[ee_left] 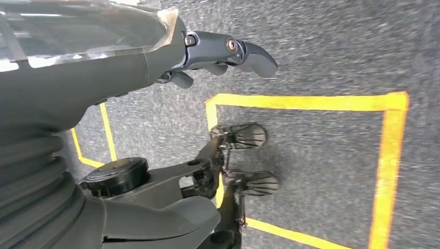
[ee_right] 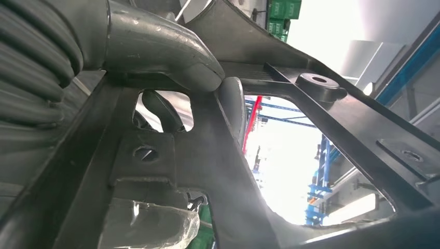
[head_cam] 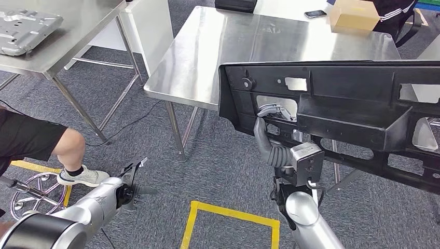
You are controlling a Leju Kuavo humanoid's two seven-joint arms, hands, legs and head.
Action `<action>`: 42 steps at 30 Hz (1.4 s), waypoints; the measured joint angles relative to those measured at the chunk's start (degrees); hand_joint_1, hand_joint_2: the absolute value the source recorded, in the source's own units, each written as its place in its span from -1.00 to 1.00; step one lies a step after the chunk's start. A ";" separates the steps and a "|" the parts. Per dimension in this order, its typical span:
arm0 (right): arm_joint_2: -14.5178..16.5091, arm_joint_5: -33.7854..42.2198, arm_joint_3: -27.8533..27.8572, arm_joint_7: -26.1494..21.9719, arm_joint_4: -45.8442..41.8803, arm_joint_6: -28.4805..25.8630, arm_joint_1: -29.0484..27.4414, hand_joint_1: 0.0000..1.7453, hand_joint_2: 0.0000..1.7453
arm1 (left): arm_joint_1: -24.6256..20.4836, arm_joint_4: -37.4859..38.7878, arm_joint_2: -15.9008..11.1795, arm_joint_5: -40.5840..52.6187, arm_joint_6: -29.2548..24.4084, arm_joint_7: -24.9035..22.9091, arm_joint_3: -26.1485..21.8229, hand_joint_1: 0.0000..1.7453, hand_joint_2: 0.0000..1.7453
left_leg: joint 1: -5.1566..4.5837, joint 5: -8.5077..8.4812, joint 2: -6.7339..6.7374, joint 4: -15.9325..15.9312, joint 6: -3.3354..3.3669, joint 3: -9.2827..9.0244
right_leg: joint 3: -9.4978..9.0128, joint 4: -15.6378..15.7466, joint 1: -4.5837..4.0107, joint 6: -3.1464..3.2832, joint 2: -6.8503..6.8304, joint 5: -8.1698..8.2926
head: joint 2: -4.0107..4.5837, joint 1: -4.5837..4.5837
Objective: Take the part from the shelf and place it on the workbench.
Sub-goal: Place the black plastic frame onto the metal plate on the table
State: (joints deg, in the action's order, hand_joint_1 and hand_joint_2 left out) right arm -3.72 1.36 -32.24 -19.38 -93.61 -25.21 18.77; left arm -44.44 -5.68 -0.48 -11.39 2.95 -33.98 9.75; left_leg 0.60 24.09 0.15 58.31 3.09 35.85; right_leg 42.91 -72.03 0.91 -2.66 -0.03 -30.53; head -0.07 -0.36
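Grey carpeted floor: ran under everything; a yellow tape square was marked on it just ahead of the robot.

Stainless-steel desk with thin metal legs: stood ahead, centre of the head view. At its far end sat a tan cardboard box, a dark phone and a black case.

Second steel desk: stood to the left, well apart from the first, and carried a grey pressed-metal plate.

Long black moulded plastic panel with cut-out openings and a round knob: the task's part. It was held up in the air in front of the near edge of the central desk, tilted down toward the right, not resting on any surface.

Seated person: at the left edge; a bare leg and a white sneaker were on the floor beside a chair base.

Right hand: raised; its fingers and thick grey thumb were hooked through an opening near the panel's left end, gripping its frame.

Left hand: hung low over the carpet, holding nothing; its dark fingers were loosely extended and apart from the thumb.
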 joint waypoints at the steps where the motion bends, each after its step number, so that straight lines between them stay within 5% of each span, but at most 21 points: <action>1: -0.02 0.01 0.00 0.01 0.00 0.00 -0.04 1.00 1.00 | 0.05 0.00 0.02 0.00 0.01 -0.01 0.00 -1.00 1.00 | -0.07 -0.73 0.02 0.02 -0.02 0.96 | 0.37 -3.09 -0.01 -0.27 0.00 -1.05 | 0.00 -0.01; 2: -0.04 0.01 0.00 0.00 0.00 0.01 -0.07 1.00 1.00 | 0.10 0.00 0.02 0.00 0.02 -0.01 0.00 -1.00 1.00 | -0.12 -1.45 0.03 0.04 -0.08 1.87 | -0.24 -4.20 -0.02 -0.71 0.00 -0.96 | 0.00 -0.01; 4: -0.07 0.01 0.00 0.01 0.00 0.01 -0.07 1.00 1.00 | 0.13 0.00 0.02 0.00 0.02 -0.01 0.00 -1.00 1.00 | -0.15 -2.81 0.02 0.06 -0.30 3.46 | -4.60 -0.07 -0.07 -1.41 0.00 0.94 | 0.00 -0.01; 6: -0.07 -0.01 0.00 0.01 -0.01 0.01 0.07 1.00 1.00 | 0.13 -0.01 0.01 0.00 0.02 -0.01 0.00 -1.00 1.00 | -0.24 -4.10 -0.01 0.10 -0.78 4.58 | -11.16 8.74 -0.46 -0.93 0.00 1.04 | 0.00 0.04; 8: -0.04 -0.01 0.00 -0.01 -0.02 0.01 0.16 1.00 1.00 | 0.13 -0.01 -0.02 0.00 0.02 -0.01 0.00 -1.00 1.00 | -0.33 -5.47 -0.01 -0.23 -1.44 5.01 | -14.36 14.07 -0.96 0.08 0.03 0.05 | 0.00 0.03; 11: -0.01 0.00 -0.01 -0.01 -0.01 0.01 0.14 1.00 1.00 | 0.17 0.02 -0.14 0.00 0.01 -0.01 0.00 -1.00 1.00 | -0.27 -5.88 -0.13 -0.61 -2.39 5.61 | -13.45 14.79 -0.40 1.48 -0.02 1.52 | 0.00 0.02; 13: 0.10 0.01 -0.03 -0.01 0.00 0.01 0.15 1.00 1.00 | 0.21 0.04 -0.24 0.00 -0.01 -0.01 0.00 -1.00 1.00 | -0.04 -1.16 -0.28 3.23 -2.93 7.17 | -12.28 14.98 0.26 2.41 -0.14 3.15 | 0.00 0.26; 15: 0.15 0.02 -0.04 -0.01 0.00 0.01 0.11 1.00 1.00 | 0.32 0.05 -0.28 0.00 -0.03 -0.01 0.00 -1.00 1.00 | 0.10 4.41 -0.32 10.91 -3.51 9.09 | -10.57 14.90 0.15 2.76 -0.18 4.64 | 0.00 0.54; 17: 0.15 0.02 -0.04 -0.01 0.00 0.01 0.06 1.00 1.00 | 0.46 0.07 -0.31 0.00 -0.04 -0.01 0.00 -1.00 1.00 | 0.29 5.26 -0.31 16.12 -3.96 9.31 | -8.80 14.76 0.15 2.59 -0.18 5.98 | 0.00 0.60; 18: 0.15 0.02 -0.04 -0.01 0.00 0.01 0.04 1.00 1.00 | 0.49 0.07 -0.31 0.00 -0.04 -0.01 0.00 -1.00 1.00 | 0.45 4.12 -0.30 16.12 -4.10 8.15 | -7.93 14.64 0.19 2.40 -0.18 6.56 | 0.00 0.61; 20: 0.16 0.02 -0.04 -0.01 -0.01 0.01 0.05 1.00 1.00 | 0.40 0.04 -0.31 0.00 -0.04 -0.01 0.00 -1.00 1.00 | 0.85 2.46 -0.30 10.54 -4.30 2.90 | -6.34 14.07 0.29 1.75 -0.15 7.50 | 0.00 0.67; 22: 0.16 0.01 -0.03 -0.01 -0.02 0.01 0.11 1.00 1.00 | 0.23 -0.02 -0.25 0.00 -0.04 0.00 0.00 -1.00 1.00 | 0.79 3.61 -0.54 3.44 -4.08 -2.27 | -5.26 13.55 0.14 0.88 -0.20 8.23 | 0.00 0.62; 25: 0.14 -0.01 -0.05 -0.01 -0.02 0.01 0.11 1.00 1.00 | 0.17 -0.02 -0.16 0.00 -0.04 0.01 0.00 -1.00 1.00 | 0.27 3.81 -0.63 0.72 -2.62 -3.15 | -4.54 13.86 -0.04 -0.46 -0.28 9.64 | 0.00 0.38; 26: 0.12 -0.01 -0.05 -0.01 -0.01 0.01 0.09 1.00 1.00 | 0.15 0.00 -0.11 0.00 -0.03 0.00 0.00 -1.00 1.00 | 0.22 3.15 -0.52 0.52 -1.98 -2.70 | -4.03 13.58 -0.02 -0.63 -0.24 9.35 | 0.00 0.35; 28: 0.06 -0.01 -0.03 -0.01 0.00 0.01 0.06 1.00 1.00 | 0.12 0.02 -0.03 0.00 -0.02 0.00 0.00 -1.00 1.00 | 0.31 1.72 -0.20 0.17 -0.88 -1.47 | -2.35 10.11 -0.02 -0.23 -0.17 6.08 | 0.00 0.06; 31: 0.02 -0.01 -0.02 -0.01 0.00 0.01 0.02 1.00 1.00 | 0.15 0.02 -0.03 0.00 0.00 -0.01 0.00 -1.00 1.00 | 0.11 -0.18 -0.04 0.19 -0.39 0.90 | 0.29 -1.18 -0.01 0.19 -0.10 -0.49 | 0.00 -0.20; 33: -0.01 -0.01 -0.02 -0.01 0.00 0.01 -0.04 1.00 1.00 | 0.23 0.02 -0.01 0.00 0.00 -0.01 0.00 -1.00 1.00 | 0.04 -1.47 -0.01 0.22 -0.51 2.54 | -0.96 -3.34 -0.02 -0.65 -0.09 -0.55 | 0.00 -0.22; 35: -0.02 -0.01 -0.02 -0.01 0.00 0.01 -0.03 1.00 1.00 | 0.27 0.02 -0.02 0.00 0.00 0.00 0.00 -1.00 1.00 | 0.05 -2.64 -0.02 0.26 -0.82 3.94 | -6.06 2.73 -0.02 -1.30 -0.09 1.35 | 0.00 -0.24; 38: 0.00 -0.01 -0.02 -0.01 -0.02 0.01 0.06 1.00 1.00 | 0.27 0.03 -0.04 0.00 0.00 0.00 0.00 -1.00 1.00 | -0.09 -4.37 0.02 0.00 -1.65 5.05 | -12.97 13.23 -0.61 -0.48 0.01 0.89 | 0.00 -0.12; 40: -0.02 0.00 -0.01 -0.01 -0.02 0.01 0.04 1.00 1.00 | 0.32 0.04 -0.09 0.00 0.00 -0.01 0.00 -1.00 1.00 | -0.13 -5.63 -0.02 -0.77 -2.24 5.20 | -13.27 14.66 -0.76 0.11 0.05 1.11 | 0.00 -0.11; 42: 0.01 0.01 -0.03 -0.01 -0.01 0.01 0.08 1.00 1.00 | 0.34 0.06 -0.15 0.00 0.01 -0.01 0.00 -1.00 1.00 | -0.11 -4.47 -0.19 -0.28 -2.82 5.72 | -12.59 14.99 -0.13 1.05 -0.07 2.29 | 0.00 0.00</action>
State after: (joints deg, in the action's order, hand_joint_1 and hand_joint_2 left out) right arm -3.70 1.37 -32.27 -19.39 -93.62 -25.20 18.85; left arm -44.09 -5.62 -0.62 -11.39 2.96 -33.99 9.75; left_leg 0.50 19.62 -0.04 58.03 0.27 41.56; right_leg 30.32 -57.04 0.78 -1.62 -0.10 -28.24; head -0.07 -0.37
